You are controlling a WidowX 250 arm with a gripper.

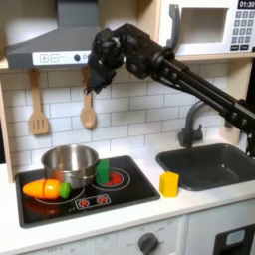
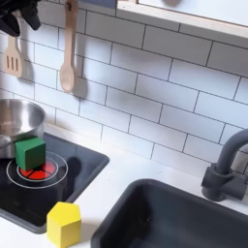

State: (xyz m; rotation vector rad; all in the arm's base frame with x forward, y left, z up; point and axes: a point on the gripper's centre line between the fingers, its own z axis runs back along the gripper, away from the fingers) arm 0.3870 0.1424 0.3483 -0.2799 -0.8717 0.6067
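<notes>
- Toy kitchen counter (image 1: 199, 204) is seen in both exterior views; a dark sink (image 1: 214, 164) with a faucet (image 1: 191, 122) is set at the first exterior view's right, a black stovetop (image 1: 120, 194) at the first exterior view's left.
- The arm is stretched high across the tiled wall; the gripper (image 1: 97, 80) is held up near the range hood, well above the stovetop, just beside the wooden spoon (image 1: 88, 110) hung on the wall.
- Fingers: blurred and dark against the hood; whether they are spread or closed cannot be told. Nothing is visibly carried.
- Progress, as judged: nothing is grasped, and every object rests untouched; all handling appears left to be done.
- A metal pot (image 1: 70, 164) is placed on the rear left burner.
- An orange carrot-like toy (image 1: 48, 188) with a green end is laid in front of the pot.
- A green block (image 1: 103, 171) is stood on the red burner ring, near the pot.
- A yellow block (image 1: 169, 183) is set on the counter between stovetop and sink.
- View difference: the second exterior view gives the green block (image 2: 30, 153) and yellow block (image 2: 64, 224) close up, edges sharp; arm, hood, microwave (image 1: 214, 28) and slotted spatula (image 1: 38, 105) are better read in the first exterior view.
</notes>
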